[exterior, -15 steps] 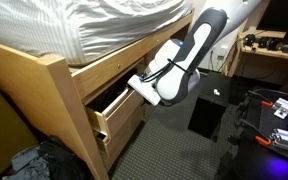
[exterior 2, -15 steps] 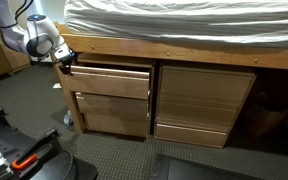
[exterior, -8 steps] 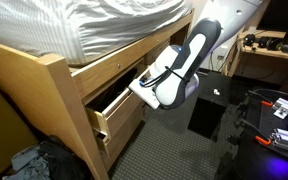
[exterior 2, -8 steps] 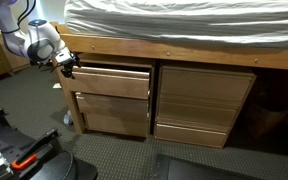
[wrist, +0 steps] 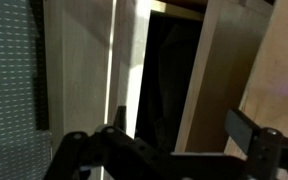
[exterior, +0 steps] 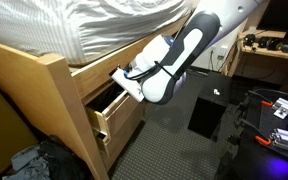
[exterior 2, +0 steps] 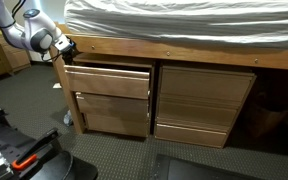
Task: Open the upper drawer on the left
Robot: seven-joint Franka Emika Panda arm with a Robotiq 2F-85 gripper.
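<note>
Upper drawer [exterior 2: 109, 83] standing part-way out, left stack under the bed frame [exterior 2: 184, 48].
Gripper [exterior 2: 64, 47] sits near the frame's left end, just above the drawer's outer top corner. In the wrist view the jaws are spread and hold nothing.

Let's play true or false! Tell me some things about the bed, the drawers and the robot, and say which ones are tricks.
1. The upper drawer on the left is pulled out partway. True.
2. The drawers on the right are wide open. False: they sit shut, flush with the bed frame.
3. The mattress above the drawers has a white sheet on it. True.
4. The tool is carrying a toy. False: the wrist view shows its fingers apart with nothing between them. It is up by the top outer corner of the upper drawer.
</note>
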